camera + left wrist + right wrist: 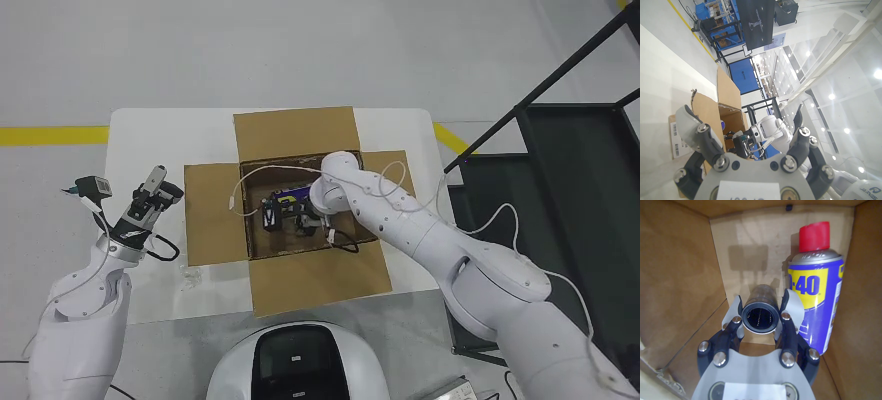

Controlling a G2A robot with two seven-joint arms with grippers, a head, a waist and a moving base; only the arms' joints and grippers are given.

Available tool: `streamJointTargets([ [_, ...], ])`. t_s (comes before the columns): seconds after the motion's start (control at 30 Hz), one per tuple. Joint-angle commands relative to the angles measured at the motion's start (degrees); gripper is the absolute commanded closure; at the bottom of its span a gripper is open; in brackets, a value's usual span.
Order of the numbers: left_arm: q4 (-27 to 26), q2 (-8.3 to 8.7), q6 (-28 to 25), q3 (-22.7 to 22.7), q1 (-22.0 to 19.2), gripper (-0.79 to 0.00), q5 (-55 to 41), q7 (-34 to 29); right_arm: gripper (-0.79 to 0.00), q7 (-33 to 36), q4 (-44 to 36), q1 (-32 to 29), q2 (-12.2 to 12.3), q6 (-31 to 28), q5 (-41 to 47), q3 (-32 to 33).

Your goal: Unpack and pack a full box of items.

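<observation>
An open cardboard box stands in the middle of the white table with its flaps spread flat. Inside it, my right gripper is shut on a short metal cylinder with a hollow black-rimmed bore, held just above the box floor. A blue and yellow spray can with a red cap lies close beside that cylinder, along a box wall. In the top view the right gripper is down in the box. My left gripper hangs open and holds nothing, left of the box; its fingers are spread wide.
A black metal rack stands just right of the table. The small black camera with a cable on my left wrist sits off the table's left edge. The box's left flap carries a white label. Bare tabletop lies on both sides of the box.
</observation>
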Motion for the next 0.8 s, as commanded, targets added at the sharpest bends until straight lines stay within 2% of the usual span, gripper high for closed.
streamJointTargets([
  [0.0, 0.0, 0.0, 0.0, 0.0, 0.0, -0.785, 0.0, 0.0, -0.24, 0.8, -0.2, -0.3, 0.1, 0.7, -0.1, 0.1],
  [0.03, 0.0, 0.0, 0.0, 0.0, 0.0, -0.785, 0.0, 0.0, -0.73, 1.0, -0.3, -0.5, 0.2, 1.0, -0.1, 0.2],
  [0.07, 0.0, 0.0, 0.0, 0.0, 0.0, -0.785, 0.0, 0.0, -0.785, 1.1, -0.4, -0.7, 0.2, 1.1, 0.1, 0.3],
  [0.57, 0.0, 0.0, 0.0, 0.0, 0.0, -0.785, 0.0, 0.0, -0.785, 2.1, -3.0, -2.7, 1.7, 1.4, -0.7, 2.2],
  [0.67, 0.0, 0.0, 0.0, 0.0, 0.0, -0.785, 0.0, 0.0, -0.705, 2.1, -3.3, -3.1, 2.0, 1.1, -0.7, 2.7],
  [0.77, 0.0, 0.0, 0.0, 0.0, 0.0, -0.785, 0.0, 0.0, -0.563, 2.1, -3.6, -3.4, 2.2, 1.1, -0.6, 3.0],
])
